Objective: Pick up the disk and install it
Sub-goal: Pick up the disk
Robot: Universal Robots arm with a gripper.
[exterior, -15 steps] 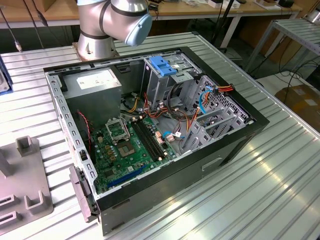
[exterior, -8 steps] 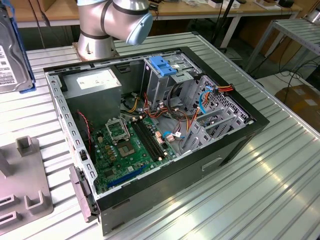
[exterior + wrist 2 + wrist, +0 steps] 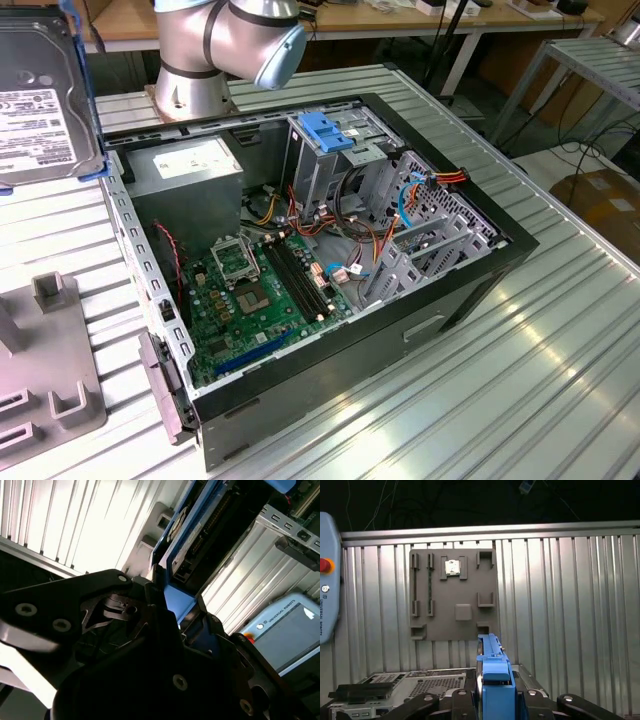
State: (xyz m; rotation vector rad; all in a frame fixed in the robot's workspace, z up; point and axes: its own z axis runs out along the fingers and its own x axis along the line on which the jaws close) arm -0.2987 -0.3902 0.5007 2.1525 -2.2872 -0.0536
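Note:
The disk, a grey slab with a label and a bright blue carrier frame, is held up in the air at the exterior view's upper left, away from the computer case. In the first wrist view I look along its blue edge, which stands upright between the dark fingers of my gripper. The second wrist view shows the disk reaching out of the gripper, whose jaws press on the blue frame. The gripper is shut on the disk.
The open computer case lies on the ribbed metal table, with a motherboard, cables and a tall drive cage topped by a lighter blue clip. A grey fixture plate lies beside the case. A teach pendant lies at the table's edge. The arm's base stands behind the case.

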